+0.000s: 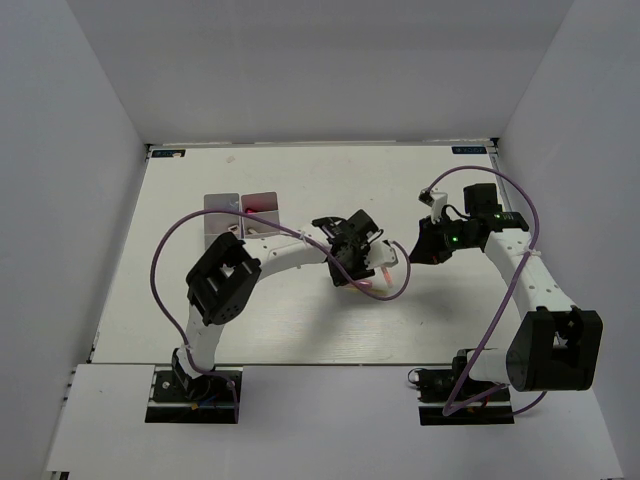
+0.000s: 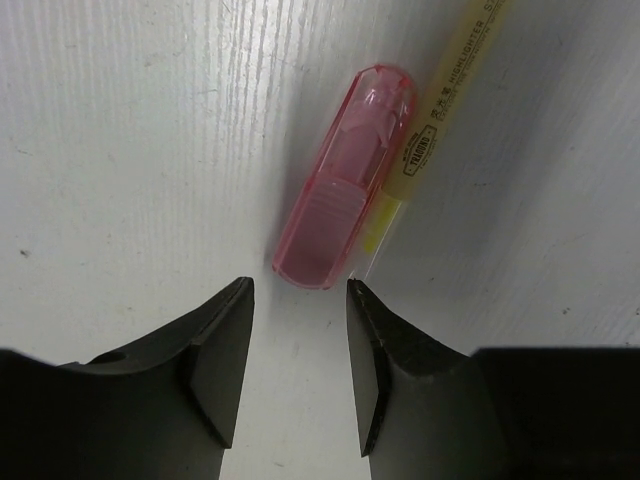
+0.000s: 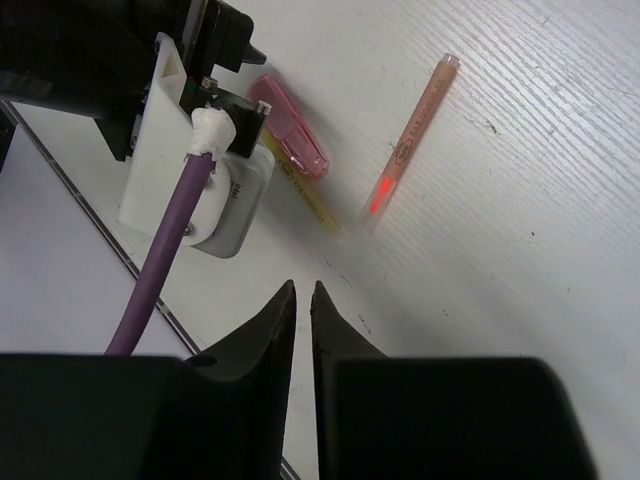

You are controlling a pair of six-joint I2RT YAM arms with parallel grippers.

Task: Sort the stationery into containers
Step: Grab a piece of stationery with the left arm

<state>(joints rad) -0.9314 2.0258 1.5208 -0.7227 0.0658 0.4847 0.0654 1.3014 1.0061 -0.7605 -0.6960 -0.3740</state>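
Arms, two of them, rise from the near edge of the white table (image 1: 200, 320) and bend inward, so that both grippers hang close together over the middle of the board.

The left gripper (image 2: 298, 292) points down at the table with its two black fingers (image 2: 215, 360) spread apart and nothing between them. Just beyond its fingertips lies a translucent pink cap (image 2: 345, 190), not gripped. The cap rests against one yellow highlighter (image 2: 455, 80), which runs on past it at a slant.

The right gripper (image 3: 304, 290) has its fingers parted by only a thin slit, and it holds nothing. In its wrist view the same pink cap and yellow highlighter lie beside the left gripper's white housing. A third piece, a slim peach marker (image 3: 412, 135) with a red tip, lies a little apart from that pair.

That makes three stationery items loose on the table.

Farther back and to the left, well apart from them, stand the containers (image 1: 240, 205). Several greyish and pinkish compartments show side by side; the left arm partly covers the nearer ones.
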